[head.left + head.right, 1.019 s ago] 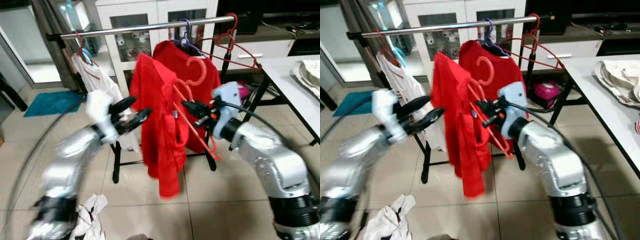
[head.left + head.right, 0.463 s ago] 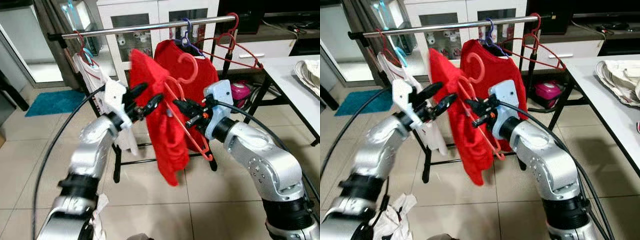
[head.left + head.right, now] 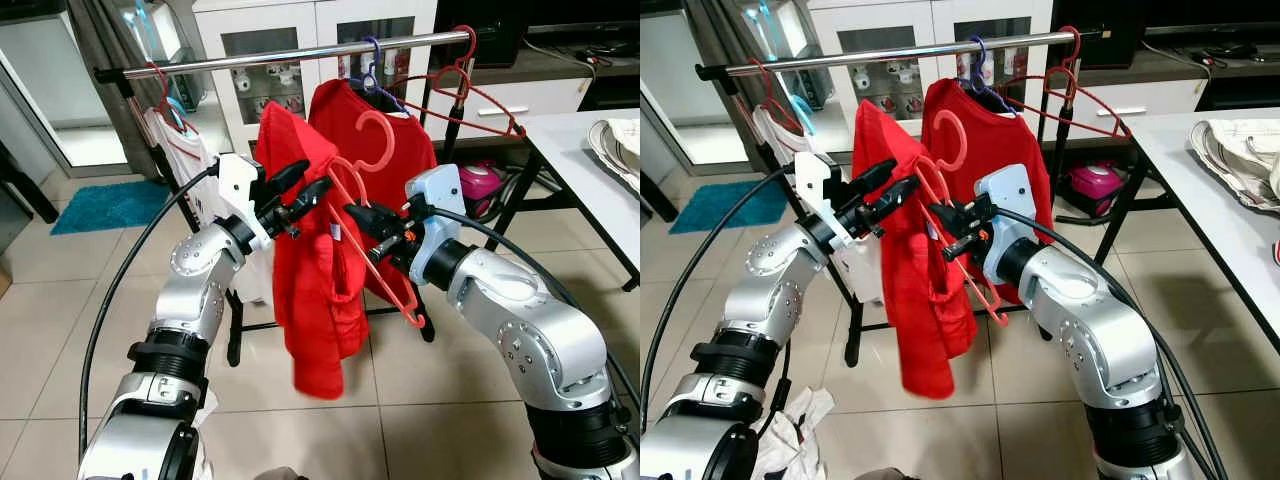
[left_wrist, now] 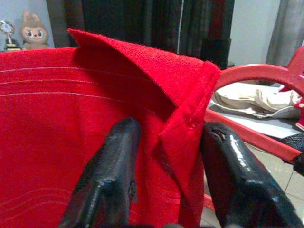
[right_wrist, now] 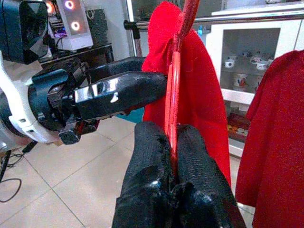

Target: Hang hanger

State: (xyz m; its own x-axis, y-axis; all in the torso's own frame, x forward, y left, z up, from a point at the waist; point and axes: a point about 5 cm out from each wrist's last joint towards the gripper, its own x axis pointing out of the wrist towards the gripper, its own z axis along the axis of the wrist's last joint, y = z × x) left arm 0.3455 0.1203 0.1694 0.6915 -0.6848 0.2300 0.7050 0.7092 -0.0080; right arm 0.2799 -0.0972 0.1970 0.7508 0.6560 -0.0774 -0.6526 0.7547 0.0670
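A red hanger with a red garment draped on it hangs in the air in front of the metal clothes rail, its hook free below the rail. My right gripper is shut on the hanger's thin bar, seen pinched between both fingers in the right wrist view. My left gripper has come in from the left at the garment's collar. In the left wrist view its two black fingers stand apart on either side of the folded collar.
On the rail hang another red shirt, empty red hangers at its right end and a white garment at its left end. A white table stands to the right. Crumpled clothes lie on the tiled floor.
My left arm has moved slightly right to the garment's collar. The right gripper with hanger and garment has shifted slightly left.
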